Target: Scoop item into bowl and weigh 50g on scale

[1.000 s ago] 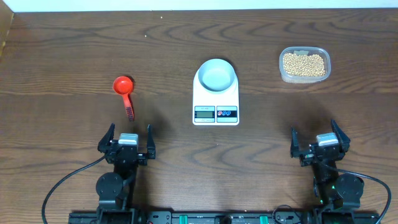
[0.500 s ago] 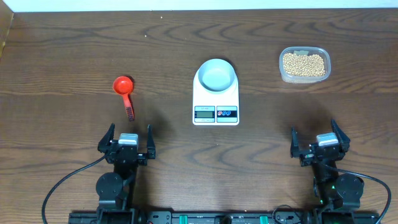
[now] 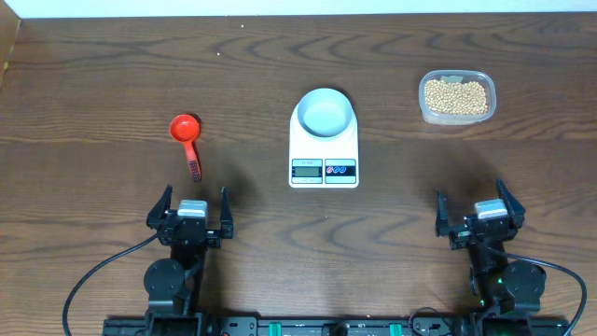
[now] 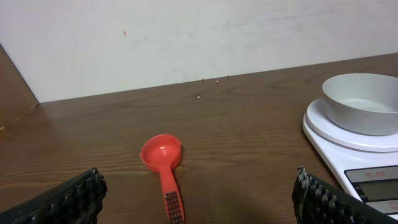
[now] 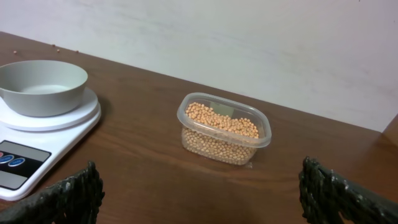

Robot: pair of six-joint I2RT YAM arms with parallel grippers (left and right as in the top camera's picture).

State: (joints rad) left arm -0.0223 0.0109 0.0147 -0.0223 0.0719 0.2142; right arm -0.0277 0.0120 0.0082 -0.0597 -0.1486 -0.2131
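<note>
The pale bluish-white bowl (image 3: pixel 325 113) stands empty on the white scale (image 3: pixel 324 159) at the table's middle; both show in the left wrist view (image 4: pixel 364 102) (image 4: pixel 348 146) and the right wrist view (image 5: pixel 40 86) (image 5: pixel 37 149). The tan-yellow beans (image 3: pixel 455 95) fill a clear tub at the back right (image 5: pixel 224 127). A red scoop (image 3: pixel 186 135) lies at the left (image 4: pixel 163 163). My left gripper (image 3: pixel 190 217) (image 4: pixel 198 199) is open and empty, just in front of the scoop. My right gripper (image 3: pixel 478 217) (image 5: pixel 202 193) is open and empty near the front edge.
The clear plastic tub (image 3: pixel 423 110) holds the beans. A few loose beans (image 4: pixel 208 84) lie at the table's far edge by the white wall. Black cables (image 3: pixel 93 275) run along the front edge by the arm bases.
</note>
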